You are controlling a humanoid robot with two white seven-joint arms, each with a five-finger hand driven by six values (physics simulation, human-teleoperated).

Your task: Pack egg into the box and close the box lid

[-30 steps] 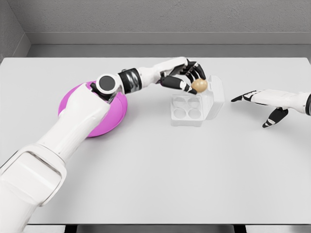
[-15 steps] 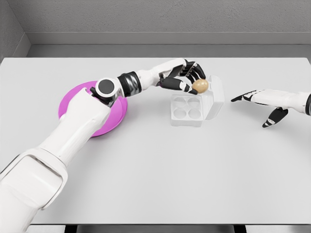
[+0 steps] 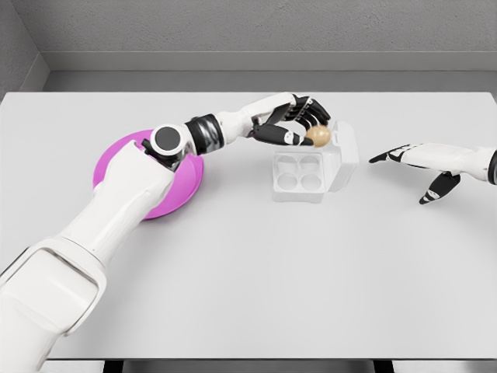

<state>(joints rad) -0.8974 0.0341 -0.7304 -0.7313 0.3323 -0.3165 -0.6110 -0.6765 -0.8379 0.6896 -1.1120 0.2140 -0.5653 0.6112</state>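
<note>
Left hand (image 3: 299, 124) grips the egg (image 3: 317, 135) above the box (image 3: 299, 172)'s far cups, seemingly not seated; lid (image 3: 345, 155) open, right hand (image 3: 411, 155) relaxed, empty; placing and closing remain.

Left hand (image 3: 299, 123) grips the egg (image 3: 318, 135) above the open box (image 3: 304, 175); right hand (image 3: 423, 165) hovers spread, well apart; pink plate (image 3: 116, 159) sits behind the arm.

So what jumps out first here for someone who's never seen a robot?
The long white left hand holding a tan egg just above the open clear box at mid-table. Next, the bright pink plate on the left, partly behind that arm. The right hand hovers open at the right.
</note>
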